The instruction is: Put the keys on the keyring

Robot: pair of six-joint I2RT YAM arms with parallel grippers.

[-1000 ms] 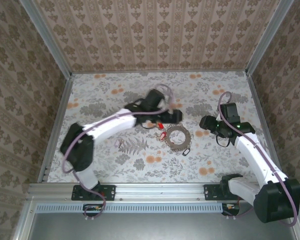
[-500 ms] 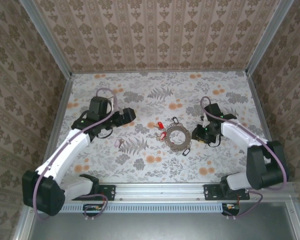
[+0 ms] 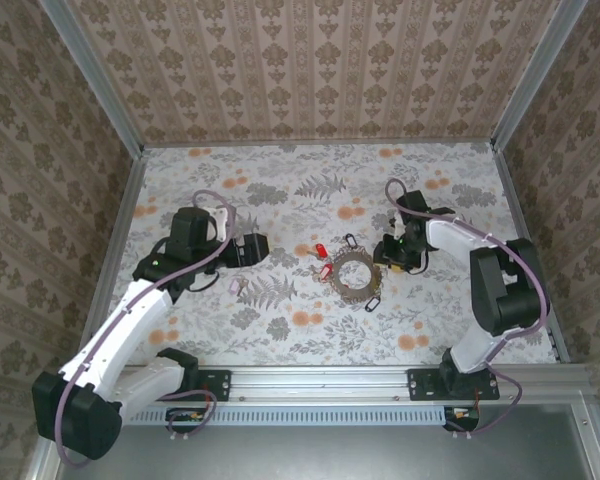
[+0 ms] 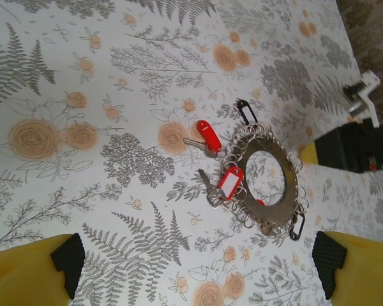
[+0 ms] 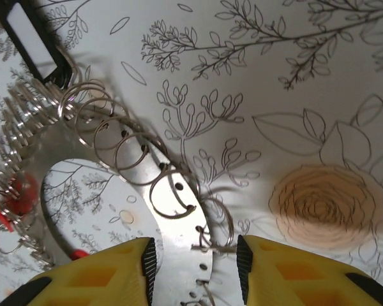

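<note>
Keyring [image 3: 355,273]: right gripper [image 3: 383,254] straddles rim at 2 o'clock, can't tell if clamped; left gripper [image 3: 260,247] wide open, 9 o'clock, apart.

Tabletop [image 3: 280,330]: white covering printed with grey ferns, leaves and orange roses, lying flat | walls [image 3: 320,70]: beige wallpaper with brown ornament stripes on left, far and right sides | corner posts [image 3: 92,75]: bare metal, at both far corners | front rail [image 3: 320,378]: grey metal, along the near tabletop edge
</note>
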